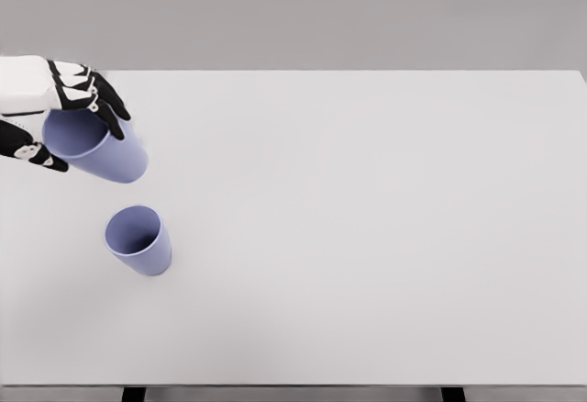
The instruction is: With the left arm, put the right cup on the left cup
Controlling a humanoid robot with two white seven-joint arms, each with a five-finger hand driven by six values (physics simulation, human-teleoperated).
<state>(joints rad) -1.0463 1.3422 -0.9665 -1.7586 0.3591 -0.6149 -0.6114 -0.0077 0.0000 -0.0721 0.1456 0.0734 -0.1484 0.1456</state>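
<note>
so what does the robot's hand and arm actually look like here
Only the left hand shows, entering from the picture's left edge. Its forearm is a smooth white shell, blocky and rounded. The fingers are black with white plates on the segments, giving a jointed, striped look. No cables or markings are visible. The right arm is out of view.

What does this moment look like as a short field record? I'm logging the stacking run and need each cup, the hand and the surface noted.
surface: white table
held cup: lavender cup, gripped near its rim by the left hand, lifted and tilted, at the table's left side
free cup: second lavender cup, standing on the table, mouth open upward, nearer the camera than the held cup and apart from it
left hand fingers: black fingers curled over the held cup's rim
right hand: not in view
stack state: cups not yet stacked
</note>
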